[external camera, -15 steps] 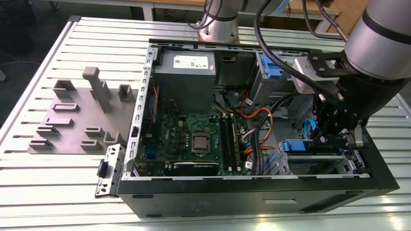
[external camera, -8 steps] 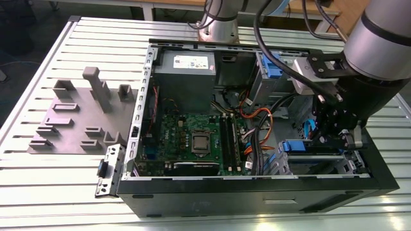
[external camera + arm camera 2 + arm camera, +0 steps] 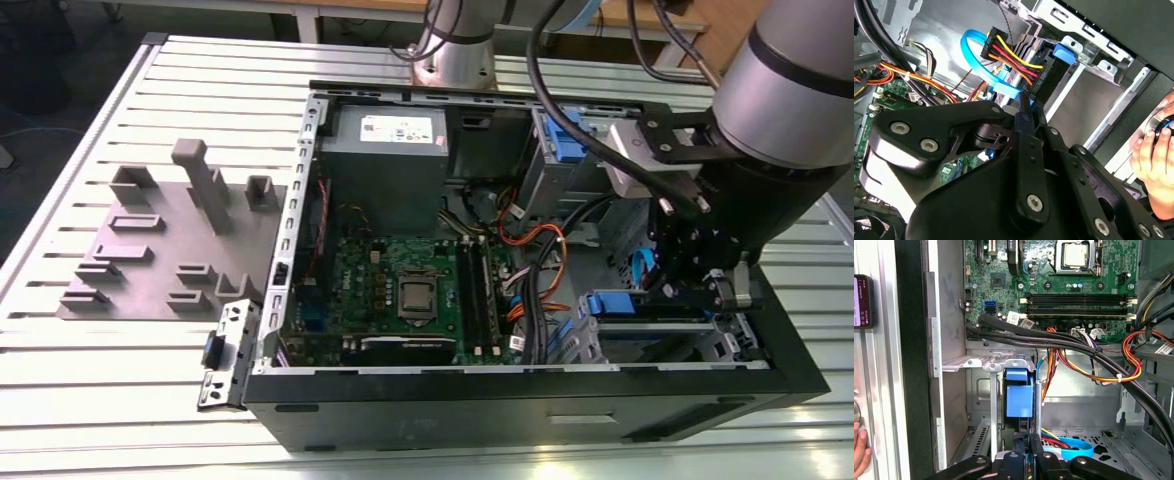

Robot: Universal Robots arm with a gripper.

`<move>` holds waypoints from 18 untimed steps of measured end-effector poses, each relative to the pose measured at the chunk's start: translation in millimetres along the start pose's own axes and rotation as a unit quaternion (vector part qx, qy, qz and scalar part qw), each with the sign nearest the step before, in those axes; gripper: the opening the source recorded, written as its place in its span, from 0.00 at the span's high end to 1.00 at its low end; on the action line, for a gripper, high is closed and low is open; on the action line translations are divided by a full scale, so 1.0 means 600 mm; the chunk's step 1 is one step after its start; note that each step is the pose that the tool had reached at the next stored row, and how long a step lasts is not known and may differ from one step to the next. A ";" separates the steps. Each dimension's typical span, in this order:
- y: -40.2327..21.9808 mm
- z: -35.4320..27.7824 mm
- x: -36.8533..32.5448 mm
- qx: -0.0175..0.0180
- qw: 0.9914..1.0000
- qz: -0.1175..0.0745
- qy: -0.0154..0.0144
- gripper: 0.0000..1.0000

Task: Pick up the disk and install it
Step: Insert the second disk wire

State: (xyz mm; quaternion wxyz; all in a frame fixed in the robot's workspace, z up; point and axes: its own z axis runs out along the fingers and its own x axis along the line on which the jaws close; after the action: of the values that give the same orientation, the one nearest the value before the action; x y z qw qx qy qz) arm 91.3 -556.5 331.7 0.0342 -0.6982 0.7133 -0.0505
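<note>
Pinched shut on the disk (image 3: 1019, 397), by the look of the fingers of the gripper (image 3: 1027, 445) meeting over its narrow blue edge in the first wrist view. Standing on edge in a slot of the drive cage (image 3: 979, 362), at the corner of the computer case (image 3: 534, 400) toward the exterior view's right, with the gripper (image 3: 705, 290) just above it there. Seen edge-on here: blue plastic carrier frame facing out, a small blue tab at the end, dark metal just behind, so little of the labelled face to judge. Probably dense for its size and fully rigid, hence no sag under a pinch, but likely sensitive to knocks and to skewing in the rails. Best held across the stiff frame edges near the middle, not by the thin tab and not on the connector end. Smooth plastic, so possibly a little slippery under hard pads. Just beyond, a bundle of cables (image 3: 1094, 365) in black, orange, yellow and red crossing close over the cage, near enough to snag. Farther in, the green motherboard (image 3: 1054, 270). Outside the case wall, a person's hand (image 3: 1154, 150) resting near the edge. Farthest off, toward the exterior view's left, a grey fixture plate (image 3: 147, 250) on the slatted table (image 3: 80, 400).
</note>
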 end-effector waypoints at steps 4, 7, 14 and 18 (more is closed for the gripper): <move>0.000 -0.002 0.000 0.000 1.000 0.000 -0.001 0.84; -0.001 -0.007 0.000 0.000 1.000 0.000 0.000 0.84; -0.001 -0.010 0.003 0.000 1.000 0.001 -0.010 0.84; -0.001 -0.009 0.005 0.000 1.000 0.002 -0.013 0.84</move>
State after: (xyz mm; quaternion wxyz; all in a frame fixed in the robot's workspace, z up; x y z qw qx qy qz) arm 91.4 -559.4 337.0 0.0437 -0.6977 0.7139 -0.0408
